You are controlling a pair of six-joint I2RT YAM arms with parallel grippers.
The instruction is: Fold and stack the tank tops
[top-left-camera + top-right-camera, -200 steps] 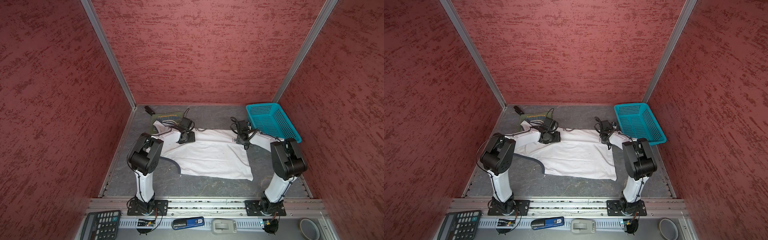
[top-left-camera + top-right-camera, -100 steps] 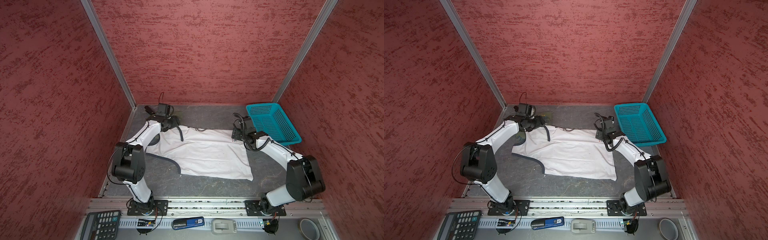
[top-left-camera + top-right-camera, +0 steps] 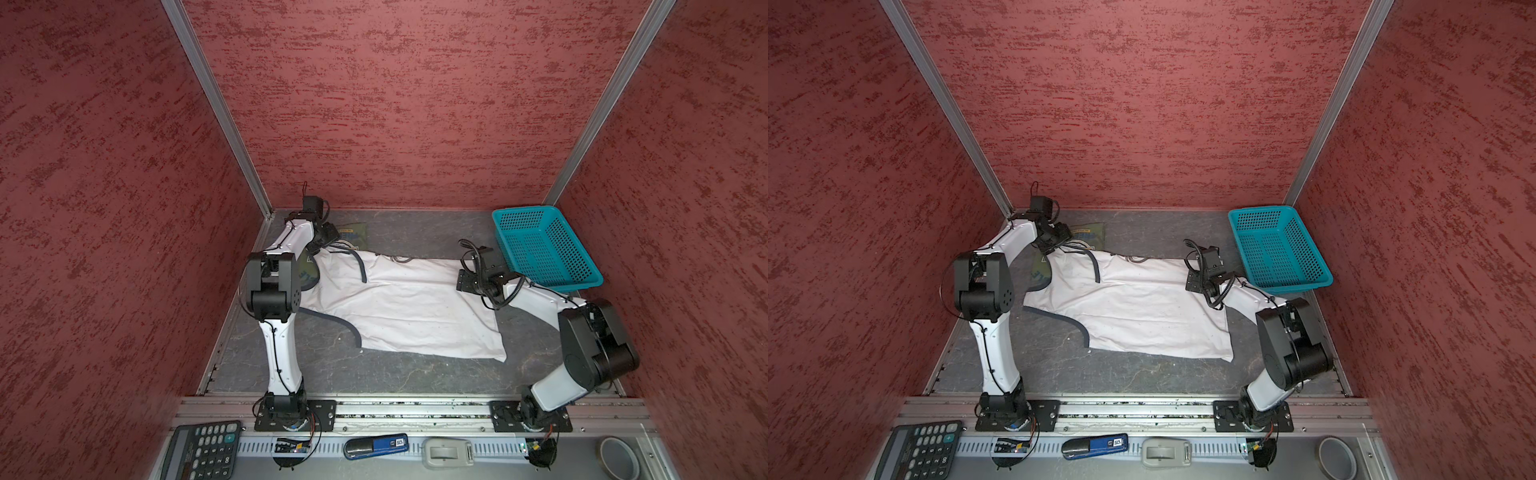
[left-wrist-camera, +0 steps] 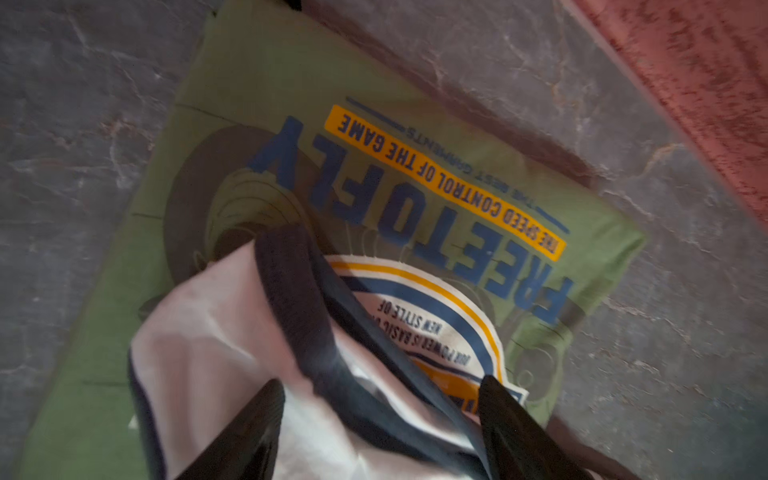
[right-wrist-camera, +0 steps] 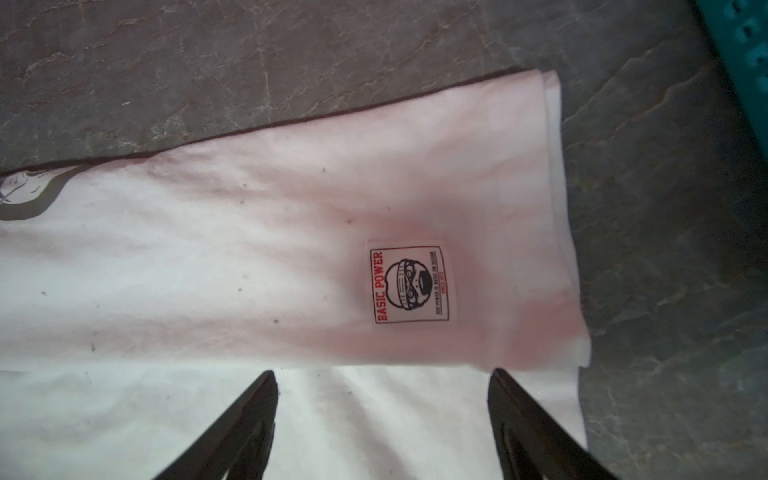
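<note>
White tank top spread flat mid-table, right gripper fingers wide above its hem corner, left gripper fingers wide astride its grey-trimmed shoulder strap, olive tank top folded beneath that strap, turquoise basket rear right.

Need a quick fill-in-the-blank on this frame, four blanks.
1. The white tank top overlaps a folded tank top coloured ___.
2. The turquoise mesh basket holds ___.
3. The label near the right tool reads BASIC ___.
4. The left tool has its jaws ___.
Missing words: olive green; nothing; POWER; open.
</note>
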